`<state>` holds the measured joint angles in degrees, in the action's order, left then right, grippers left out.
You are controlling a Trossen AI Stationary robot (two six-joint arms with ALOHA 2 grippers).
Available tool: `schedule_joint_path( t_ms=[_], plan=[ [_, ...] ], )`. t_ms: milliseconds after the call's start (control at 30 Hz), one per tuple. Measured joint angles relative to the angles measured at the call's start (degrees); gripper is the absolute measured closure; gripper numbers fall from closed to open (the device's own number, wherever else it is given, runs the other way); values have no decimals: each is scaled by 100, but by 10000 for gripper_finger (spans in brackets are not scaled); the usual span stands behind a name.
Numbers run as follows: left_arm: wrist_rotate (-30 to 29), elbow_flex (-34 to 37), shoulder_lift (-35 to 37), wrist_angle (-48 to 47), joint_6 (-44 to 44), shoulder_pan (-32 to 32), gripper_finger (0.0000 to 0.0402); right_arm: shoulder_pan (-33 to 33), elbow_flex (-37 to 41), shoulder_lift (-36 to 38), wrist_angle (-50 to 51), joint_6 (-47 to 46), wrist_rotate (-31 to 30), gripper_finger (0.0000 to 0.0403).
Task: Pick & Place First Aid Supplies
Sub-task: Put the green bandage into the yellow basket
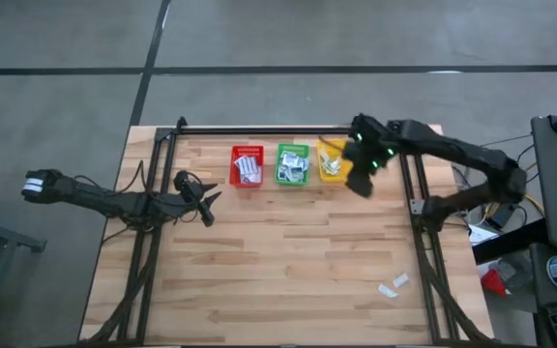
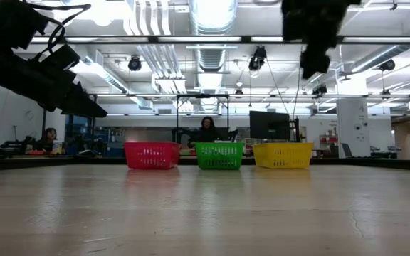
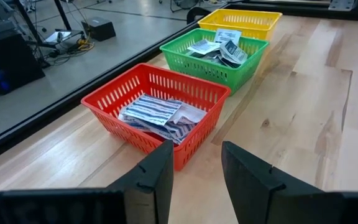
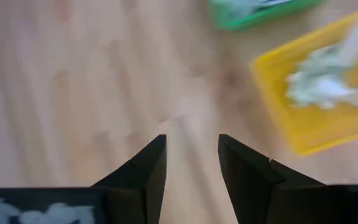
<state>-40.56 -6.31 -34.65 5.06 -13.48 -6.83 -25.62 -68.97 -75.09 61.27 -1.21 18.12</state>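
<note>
Three small plastic lattice baskets stand in a row near the far edge of the pale wooden plank tabletop (image 1: 288, 251). The red plastic basket (image 1: 247, 166) is nearest the left arm and holds oblong white packets with blue stripes (image 3: 157, 116). The green plastic basket (image 1: 292, 164) in the middle holds small square white-and-blue packets (image 3: 219, 50). The yellow plastic basket (image 1: 331, 162) toward the right arm holds pale green-beige strips (image 4: 325, 78). The baskets stand close beside one another without clearly touching.

Two more small white flat packets (image 1: 393, 285) lie on the bare wood near the right edge of the tabletop, toward its near right corner, well apart from the baskets.

The right pincer (image 1: 363, 182) hangs in the air just beside the yellow basket, on the side toward the right edge, above the tabletop rather than on it. In its wrist view its two dark fingers (image 4: 145, 171) stand apart with only bare wood showing between them, so it is released and grasps nothing.

The left pincer (image 1: 206, 198) waits near the left edge of the tabletop, pointing toward the red basket and apart from it. Its fingers (image 3: 157, 177) are spread with an empty gap between them, released as well.

In the low view a seated person (image 2: 206, 131) shows far behind the green basket in the room beyond.
</note>
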Motion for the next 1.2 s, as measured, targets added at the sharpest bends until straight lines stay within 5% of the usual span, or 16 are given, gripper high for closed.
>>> schedule_joint_path(
  t_ms=[333,633,900,1200],
  plan=[
    [0,0,-2,-50,0,-2,268,2789,1191,1537,148,-2398,5,276],
    [0,1,-1,-48,-7,-2,268,4835,2246,1775,-63,-4837,-4,280],
    [0,0,0,-42,-26,0,268,5809,2604,1571,-83,-6363,-8,272],
    [3,0,-2,-39,-30,-1,268,6185,2948,1272,-731,-7509,-14,276]
  ],
)
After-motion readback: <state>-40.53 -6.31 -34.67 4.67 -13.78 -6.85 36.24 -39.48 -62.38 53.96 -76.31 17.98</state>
